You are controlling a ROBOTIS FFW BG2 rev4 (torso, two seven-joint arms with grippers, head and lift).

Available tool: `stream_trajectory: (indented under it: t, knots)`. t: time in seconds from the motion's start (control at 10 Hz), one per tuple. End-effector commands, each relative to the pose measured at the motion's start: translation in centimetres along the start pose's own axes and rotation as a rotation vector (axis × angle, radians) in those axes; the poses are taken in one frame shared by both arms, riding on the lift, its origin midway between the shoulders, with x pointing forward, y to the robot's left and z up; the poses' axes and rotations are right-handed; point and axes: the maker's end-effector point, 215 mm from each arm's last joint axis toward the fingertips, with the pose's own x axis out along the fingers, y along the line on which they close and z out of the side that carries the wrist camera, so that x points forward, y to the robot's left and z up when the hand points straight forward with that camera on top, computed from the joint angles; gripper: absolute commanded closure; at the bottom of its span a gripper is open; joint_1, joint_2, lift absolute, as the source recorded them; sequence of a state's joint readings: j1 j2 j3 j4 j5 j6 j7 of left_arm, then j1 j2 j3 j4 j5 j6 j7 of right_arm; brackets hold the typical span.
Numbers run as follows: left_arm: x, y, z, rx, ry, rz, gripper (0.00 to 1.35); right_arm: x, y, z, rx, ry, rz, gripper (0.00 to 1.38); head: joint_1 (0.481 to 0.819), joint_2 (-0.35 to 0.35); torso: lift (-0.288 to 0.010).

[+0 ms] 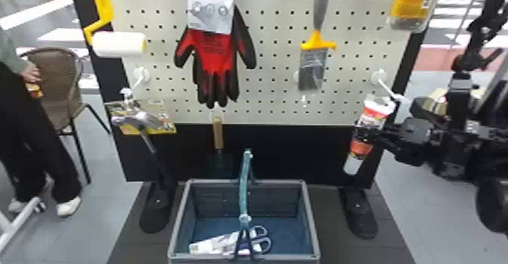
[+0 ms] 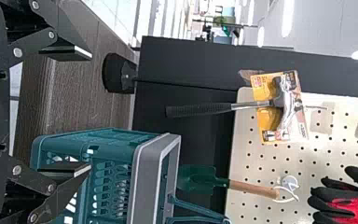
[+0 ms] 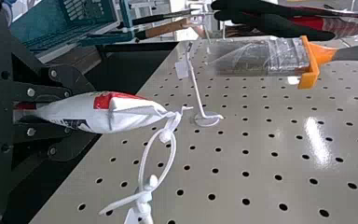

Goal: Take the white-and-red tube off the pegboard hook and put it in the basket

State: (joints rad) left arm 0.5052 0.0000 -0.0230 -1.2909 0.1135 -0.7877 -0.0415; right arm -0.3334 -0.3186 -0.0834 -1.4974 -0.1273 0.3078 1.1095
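White-and-red and probably light, soft-walled and a little slippery, the tube (image 1: 372, 112) hangs aslant by its tie loop (image 3: 173, 149) from the hook (image 1: 386, 88) near the lower right corner of the pegboard (image 1: 279, 97), where the right gripper (image 1: 366, 132) clasps it around the middle, likely the best hold, firm without crushing and leaving the loop free to slide. The left gripper (image 2: 90, 111) is released, its fingers parted; the tube's label carries red-orange bands and dark print, with no wording I can give
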Motion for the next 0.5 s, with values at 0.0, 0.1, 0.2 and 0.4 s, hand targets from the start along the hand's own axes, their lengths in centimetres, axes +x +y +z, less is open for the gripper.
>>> stream_trajectory:
  t: [0.0, 0.1, 0.2, 0.4]
  knots:
    - [0.0, -0.1, -0.1, -0.001, 0.002, 0.000, 0.44, 0.4, 0.8, 0.5, 0.007, -0.026, 0.010, 1.10, 0.549, 0.000, -0.100]
    - [0.0, -0.1, -0.1, 0.000, 0.003, 0.001, 0.44, 0.7, 1.2, 0.3, 0.024, -0.037, 0.013, 1.10, 0.549, 0.000, -0.100]
    - [0.0, -0.1, -0.1, 0.001, 0.003, 0.000, 0.44, 1.2, 1.5, 0.0, 0.044, -0.054, 0.009, 1.10, 0.549, 0.000, -0.100]
    - [0.0, -0.1, -0.1, 0.002, 0.003, 0.000, 0.44, 2.0, 1.6, 0.3, 0.061, -0.100, -0.007, 1.10, 0.549, 0.000, -0.100]
